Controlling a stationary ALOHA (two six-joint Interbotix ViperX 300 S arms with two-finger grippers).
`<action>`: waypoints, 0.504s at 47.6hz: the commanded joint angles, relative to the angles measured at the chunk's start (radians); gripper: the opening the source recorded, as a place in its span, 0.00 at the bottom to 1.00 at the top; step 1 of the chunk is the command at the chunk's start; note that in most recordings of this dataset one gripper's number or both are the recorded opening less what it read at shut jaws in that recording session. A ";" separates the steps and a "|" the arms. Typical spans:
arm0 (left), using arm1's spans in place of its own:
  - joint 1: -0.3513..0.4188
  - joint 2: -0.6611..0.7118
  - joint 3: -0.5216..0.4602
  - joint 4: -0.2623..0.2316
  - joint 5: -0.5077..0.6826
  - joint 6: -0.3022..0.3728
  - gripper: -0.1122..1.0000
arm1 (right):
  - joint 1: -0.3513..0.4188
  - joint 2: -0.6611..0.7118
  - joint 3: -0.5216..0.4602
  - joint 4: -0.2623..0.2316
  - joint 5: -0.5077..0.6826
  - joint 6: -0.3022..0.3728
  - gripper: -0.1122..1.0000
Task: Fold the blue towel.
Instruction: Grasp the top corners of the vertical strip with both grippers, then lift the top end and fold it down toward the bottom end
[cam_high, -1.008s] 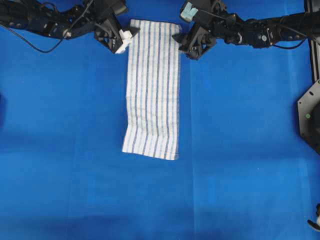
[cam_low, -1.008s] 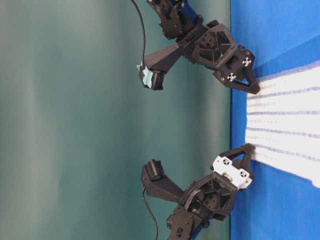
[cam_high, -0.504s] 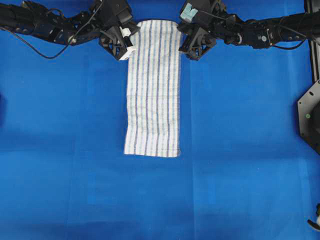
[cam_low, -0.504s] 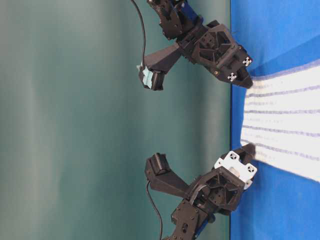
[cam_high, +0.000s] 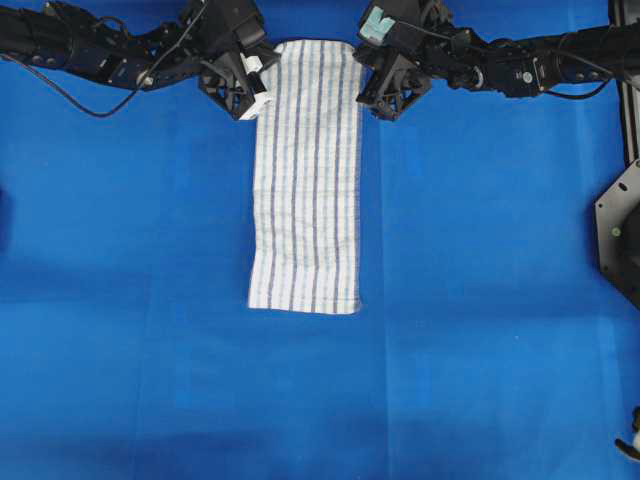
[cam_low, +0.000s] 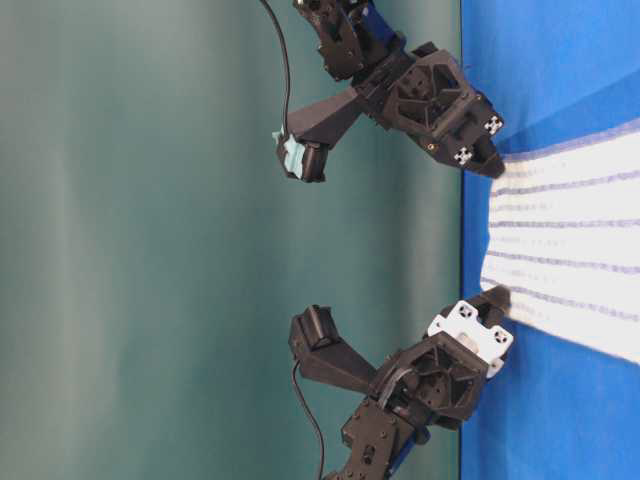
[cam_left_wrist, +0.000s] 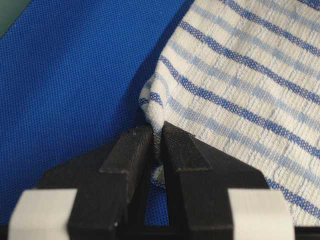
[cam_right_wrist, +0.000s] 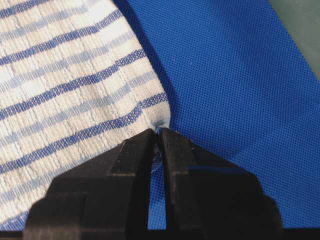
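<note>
A long, narrow blue towel (cam_high: 305, 175) — white cloth with thin blue and paler stripes running along its length — lay flat on a solid blue table covering (cam_high: 480, 300). In the overhead view it stretched from the top edge of the scene down to about the middle, its far short edge between two black robot arms.

The left gripper (cam_high: 252, 95) sat at the towel's upper left corner, and the right gripper (cam_high: 372, 90) at its upper right corner. Each was clenched on its corner: the left wrist view showed the left gripper (cam_left_wrist: 157, 145) with its two black fingers (cam_left_wrist: 127, 155) pressed together and a puckered bit of striped cloth pinched between them, and the right wrist view showed the right gripper (cam_right_wrist: 159, 140) doing the same, the corner bunched at its tips.

From table level, both pinched corners sat low against the covering — the towel (cam_low: 570, 250) spread flat between them. A dull green wall (cam_low: 150, 250) filled the background.
</note>
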 joint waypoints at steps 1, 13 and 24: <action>0.014 -0.035 -0.018 0.002 -0.008 0.003 0.13 | 0.002 -0.017 -0.031 0.000 -0.009 -0.002 0.18; 0.032 -0.092 -0.018 0.003 0.006 0.003 0.13 | -0.015 -0.041 -0.060 -0.002 -0.005 -0.006 0.18; 0.041 -0.110 -0.012 0.003 0.014 0.003 0.14 | -0.025 -0.058 -0.058 -0.002 0.002 -0.006 0.18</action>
